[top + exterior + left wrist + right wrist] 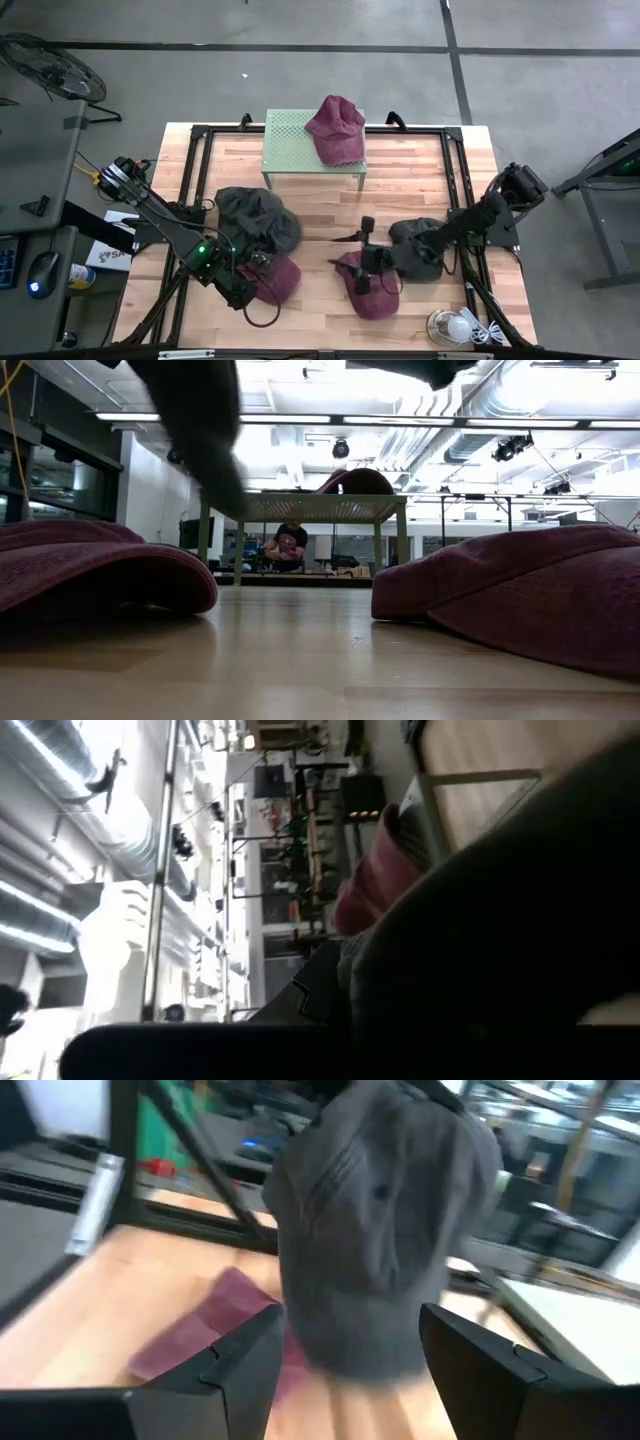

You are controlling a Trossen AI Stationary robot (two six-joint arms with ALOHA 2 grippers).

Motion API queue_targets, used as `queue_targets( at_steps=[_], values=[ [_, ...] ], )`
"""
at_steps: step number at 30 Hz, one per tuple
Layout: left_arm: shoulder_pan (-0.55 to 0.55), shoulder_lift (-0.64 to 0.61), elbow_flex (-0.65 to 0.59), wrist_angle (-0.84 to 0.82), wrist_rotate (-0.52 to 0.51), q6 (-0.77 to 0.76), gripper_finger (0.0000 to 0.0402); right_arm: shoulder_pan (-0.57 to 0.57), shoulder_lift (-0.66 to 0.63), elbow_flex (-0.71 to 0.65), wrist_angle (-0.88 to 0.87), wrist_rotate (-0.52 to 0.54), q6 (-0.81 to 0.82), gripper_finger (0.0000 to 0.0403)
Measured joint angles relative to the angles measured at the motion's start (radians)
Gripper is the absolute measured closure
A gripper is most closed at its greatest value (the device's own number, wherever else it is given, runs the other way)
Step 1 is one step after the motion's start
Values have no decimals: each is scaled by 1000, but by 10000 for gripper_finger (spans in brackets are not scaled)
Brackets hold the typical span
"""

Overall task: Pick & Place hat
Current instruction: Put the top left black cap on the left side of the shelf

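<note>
A maroon hat (336, 128) lies on the green perforated stand (290, 140) at the table's far side. My left gripper (250, 250) is shut and holds a grey hat (258, 220) up; the hat hides its fingers. Below it a second maroon hat (278, 276) rests on the table. My right gripper (356, 240) is open and points level at the raised grey hat (380, 1230) without touching it. A third maroon hat (372, 292) and another grey hat (420, 245) lie under the right arm. My left gripper is shut on the grey hat, but the hat itself covers the place of contact, so the part held cannot be told. The fingers come level from the table's near side. The hat's crown (370, 1280) hangs lifted above the table, over the maroon hat (225, 1330).
Black frame rails (200, 150) run along the table's edges. A lamp with a white bulb (452, 326) sits at the near right corner. In the low view the maroon hats (90, 565) (530, 585) flank a bare wooden strip, with a person (290, 545) in the room beyond.
</note>
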Motion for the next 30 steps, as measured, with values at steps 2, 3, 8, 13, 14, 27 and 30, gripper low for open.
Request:
queue_targets(
  at_steps=[2, 3, 8, 13, 14, 27, 30],
  values=[
    [0, 0, 0, 26, 30, 23, 387, -42, 0, 0, -4, -94, -14, 175],
    [0, 0, 0, 42, 42, 34, 387, -62, 0, 0, -7, -122, -26, 176],
    [0, 0, 0, 155, 116, 102, 387, -134, -11, 0, -20, -200, -86, 175],
    [0, 0, 0, 262, 218, 182, 387, -192, -83, 0, -80, -327, -74, 175],
    [0, 0, 0, 284, 233, 200, 387, -205, -97, 0, -93, -369, -62, 175],
    [99, 0, 0, 640, 687, 412, 387, -299, -147, 0, -179, -687, -59, 178],
    [138, 0, 0, 645, 822, 410, 387, -306, -174, 0, -262, -678, -99, 178]
  ],
)
